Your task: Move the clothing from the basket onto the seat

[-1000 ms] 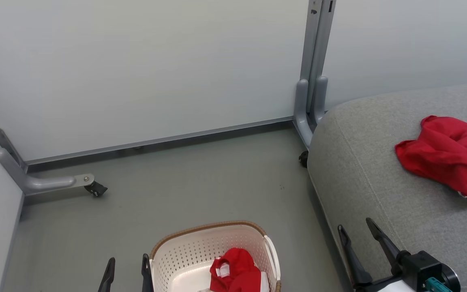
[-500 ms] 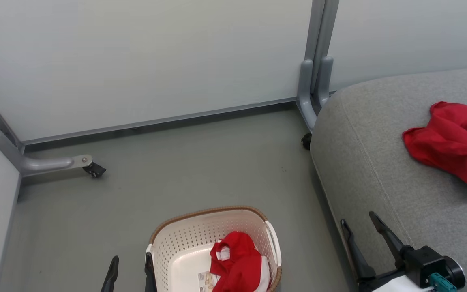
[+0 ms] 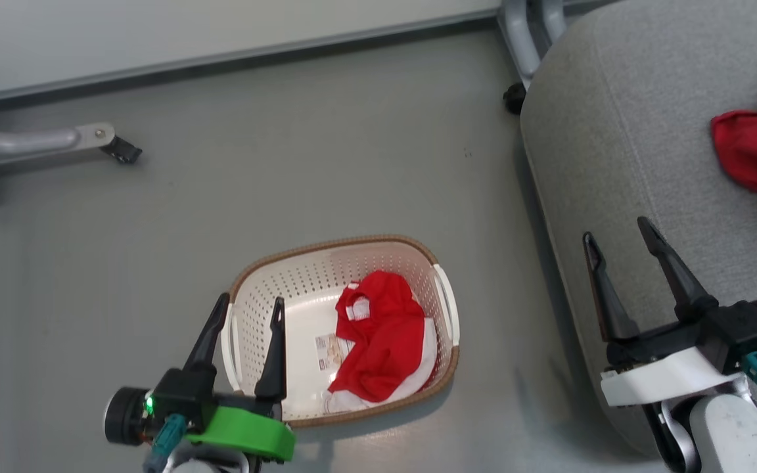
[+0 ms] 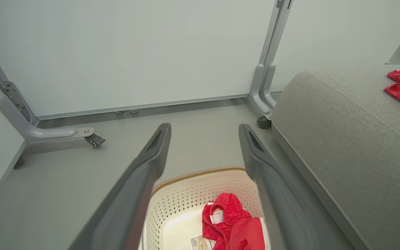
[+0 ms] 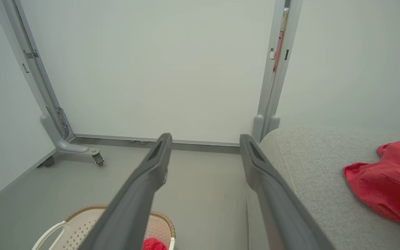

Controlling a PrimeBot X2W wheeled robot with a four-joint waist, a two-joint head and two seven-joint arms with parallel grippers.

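The cream basket (image 3: 345,253) with a brown rim stands on the floor, and a red and white piece of clothing (image 3: 385,335) lies crumpled inside it. My left gripper (image 3: 251,299) is open over the basket's left rim, holding nothing. In the left wrist view the left gripper (image 4: 205,125) frames the basket (image 4: 193,173) and its clothing (image 4: 234,225) below. My right gripper (image 3: 616,228) is open and empty by the left edge of the grey seat (image 3: 615,131). A second red piece of clothing (image 3: 756,151) rests on the seat. The right wrist view has the right gripper (image 5: 205,135) open too.
Pale partition walls stand behind on grey metal legs. One castor (image 3: 119,151) is at the far left and another (image 3: 515,97) by the seat's corner. A paper label (image 3: 329,351) lies on the basket's bottom. Grey floor (image 3: 352,144) stretches between the basket and the wall.
The head camera has tilted down, so the whole picture has shifted upward and both grippers show more fully. Basket, clothing and seat have not moved.
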